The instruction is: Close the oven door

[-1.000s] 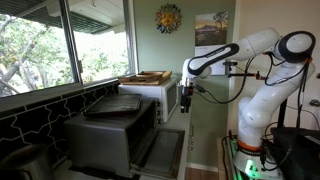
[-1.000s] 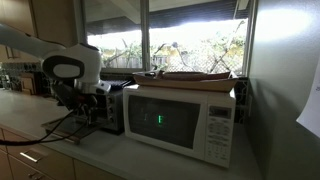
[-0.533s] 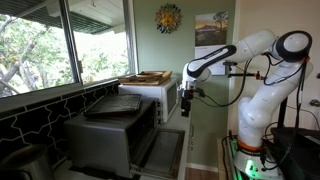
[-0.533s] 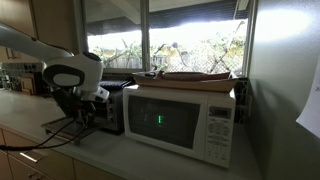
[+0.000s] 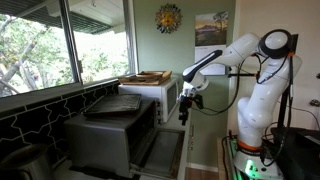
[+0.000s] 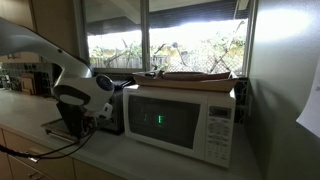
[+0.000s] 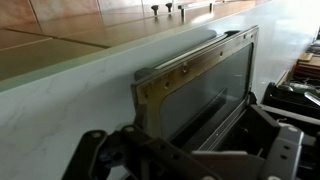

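Note:
The dark grey oven (image 5: pixel 105 135) stands on the counter with a flat dark tray (image 5: pixel 112 104) on top. The oven door (image 5: pixel 163 152) hangs open, lying flat out in front of it. My gripper (image 5: pixel 184 108) points down, above and just beyond the door's outer edge. In the wrist view the door (image 7: pixel 195 85) fills the middle, glass window up and metal frame around it. My gripper (image 7: pixel 190 150) is open and empty, its fingers (image 7: pixel 95 150) spread wide over the door. In an exterior view my arm (image 6: pixel 80 95) hides most of the oven (image 6: pixel 112 110).
A white microwave (image 5: pixel 158 92) with a wooden tray on top stands beside the oven; it also shows large in an exterior view (image 6: pixel 185 118). Windows run along the back wall (image 5: pixel 60 40). The pale countertop (image 7: pixel 60 110) lies under the door. Cupboard fronts (image 6: pixel 30 155) are below.
My arm has dropped lower and swung in towards the open oven door. The gripper now hangs closer to the door's edge. The door has not moved.

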Action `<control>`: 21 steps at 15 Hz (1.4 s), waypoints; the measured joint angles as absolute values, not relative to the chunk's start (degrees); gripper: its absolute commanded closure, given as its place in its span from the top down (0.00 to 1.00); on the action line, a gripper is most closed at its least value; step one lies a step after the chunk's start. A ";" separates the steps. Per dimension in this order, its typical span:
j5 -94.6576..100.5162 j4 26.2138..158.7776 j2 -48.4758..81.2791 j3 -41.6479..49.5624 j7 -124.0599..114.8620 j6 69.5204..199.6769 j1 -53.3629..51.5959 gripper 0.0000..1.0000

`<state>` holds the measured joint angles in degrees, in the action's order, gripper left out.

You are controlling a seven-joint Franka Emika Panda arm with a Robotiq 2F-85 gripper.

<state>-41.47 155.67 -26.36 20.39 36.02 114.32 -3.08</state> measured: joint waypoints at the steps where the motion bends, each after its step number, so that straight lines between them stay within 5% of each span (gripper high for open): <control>1: -43.38 155.48 -24.70 20.66 38.49 113.87 -2.98 1.00; 21: -57.06 148.60 -6.28 17.36 46.96 93.91 7.31 1.00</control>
